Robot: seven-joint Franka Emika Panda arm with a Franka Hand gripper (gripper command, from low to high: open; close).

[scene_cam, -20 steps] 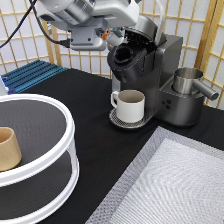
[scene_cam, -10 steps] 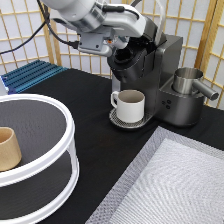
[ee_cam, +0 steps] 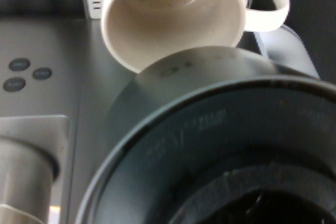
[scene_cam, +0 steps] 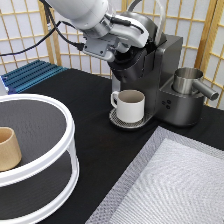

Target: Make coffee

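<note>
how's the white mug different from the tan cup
The white mug has a handle; the tan cup has none. The mug is white and sits on the coffee machine's drip tray, right under the brew head, where the gripper is; the cup is tan and stands on the top tier of the round white shelf at the exterior view's left. Both stand upright with open tops.

Your arm is reaching in from the exterior view's top left, and its pincer is sitting right over the top of the dark coffee machine, fingers hidden. A white mug is standing on the machine's drip tray, handle toward the left. A steel jug is resting on the machine's right side. At the left, a tan cup is sitting on the round white stand on the black worktop.
</note>
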